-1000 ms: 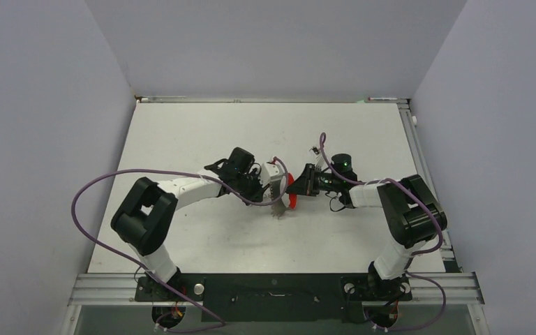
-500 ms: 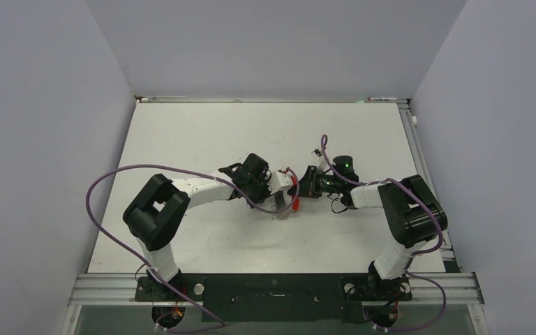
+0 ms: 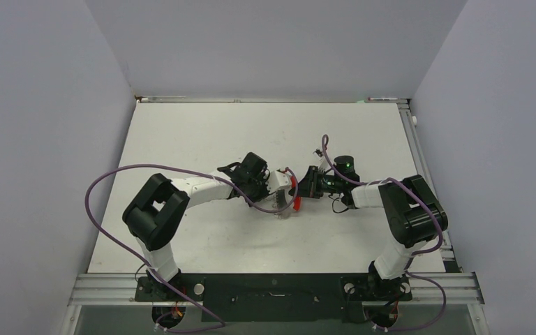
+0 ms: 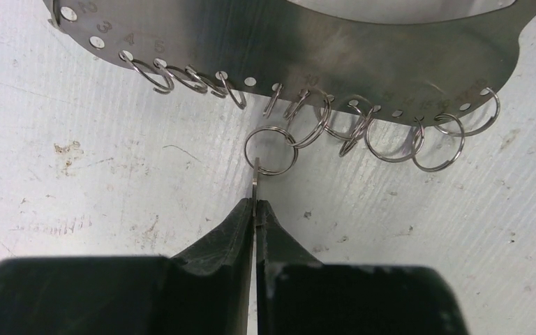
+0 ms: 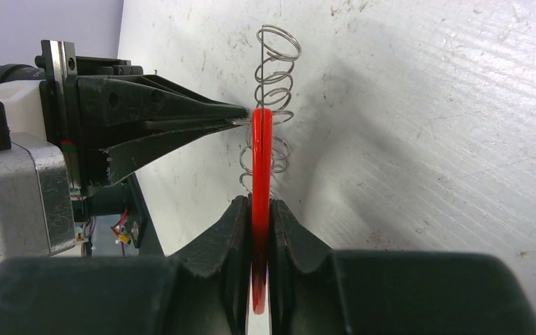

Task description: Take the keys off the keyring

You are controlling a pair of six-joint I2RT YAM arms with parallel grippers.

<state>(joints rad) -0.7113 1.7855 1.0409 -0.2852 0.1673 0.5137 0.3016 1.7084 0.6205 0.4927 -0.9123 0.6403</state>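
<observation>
My right gripper [image 5: 262, 204] is shut on the edge-on red curved piece of the keyring [image 5: 262, 150] and holds it upright just above the table. Several thin metal rings [image 5: 273, 84] hang along the keyring. In the left wrist view the keyring's grey metal plate shows, with numbered holes. One ring [image 4: 270, 150] carries a thin flat key [image 4: 255, 183], seen edge-on. My left gripper [image 4: 255, 206] is shut on that key. In the top view the two grippers meet tip to tip at mid-table, left [image 3: 280, 188] and right [image 3: 301, 187], with the red piece [image 3: 294, 202] between them.
The white table [image 3: 202, 132] is scuffed and has grey walls on three sides. A metal rail [image 3: 419, 146] runs along its right edge. Purple cables [image 3: 112, 181] loop off both arms. In the right wrist view the left gripper's fingers [image 5: 174, 115] point in from the left.
My left arm has swung a little to the right, but its fingertips have hardly moved. In the last half second almost nothing has moved.
</observation>
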